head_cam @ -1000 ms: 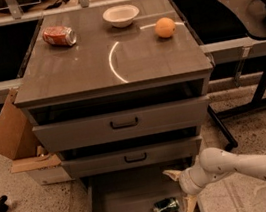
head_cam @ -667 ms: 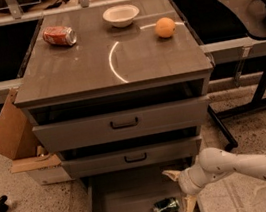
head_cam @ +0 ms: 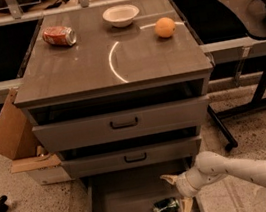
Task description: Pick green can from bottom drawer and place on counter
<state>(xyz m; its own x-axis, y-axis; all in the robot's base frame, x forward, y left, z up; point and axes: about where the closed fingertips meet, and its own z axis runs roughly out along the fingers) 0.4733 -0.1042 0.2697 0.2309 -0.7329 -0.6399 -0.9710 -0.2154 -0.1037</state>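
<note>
The green can (head_cam: 166, 207) lay on its side on the floor of the open bottom drawer (head_cam: 120, 207), toward the right-hand side, its long axis running roughly left to right. The gripper (head_cam: 178, 195) hung low over the drawer's right part with its fingers spread apart, holding nothing. The can sat just left of and slightly below that opening, close by the nearer finger; I couldn't tell whether they touched. The counter (head_cam: 81, 68) was well above.

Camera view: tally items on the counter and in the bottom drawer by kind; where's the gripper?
Cans: 2 (green can in bottom drawer, red-orange can on counter)
Bowl: 1
Orange: 1
Total: 4
Gripper: open, beside the green can.
</note>
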